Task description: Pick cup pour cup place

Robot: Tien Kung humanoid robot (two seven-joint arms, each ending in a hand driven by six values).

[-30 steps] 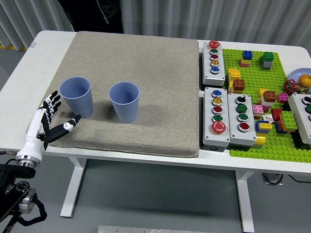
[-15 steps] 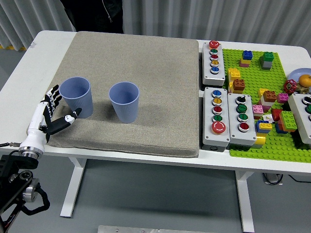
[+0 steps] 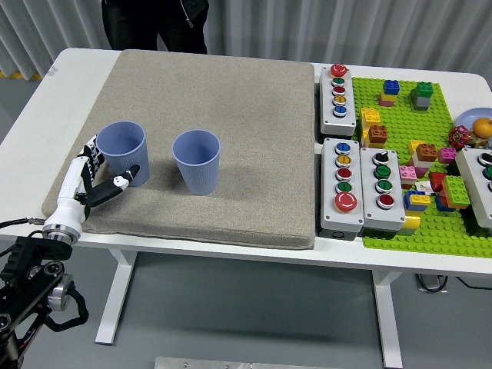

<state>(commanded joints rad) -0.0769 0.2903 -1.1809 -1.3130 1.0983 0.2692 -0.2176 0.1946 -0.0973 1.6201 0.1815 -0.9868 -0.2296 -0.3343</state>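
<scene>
Fingers (image 3: 91,154) of left hand (image 3: 91,175) spread — flanking left cup (image 3: 123,152), thumb at its base

We see the grey mat (image 3: 231,92) bare across its far half and its right side, so there is wide room to pass there. Two blue cups block the near left: the left cup (image 3: 123,152) with the left robot hand (image 3: 96,178) right against it, and the right cup (image 3: 197,161) just beside, a narrow gap between them. Right of the mat, button boxes (image 3: 344,184) and a brick board (image 3: 430,154) crowd the tabletop (image 3: 69,84).
</scene>
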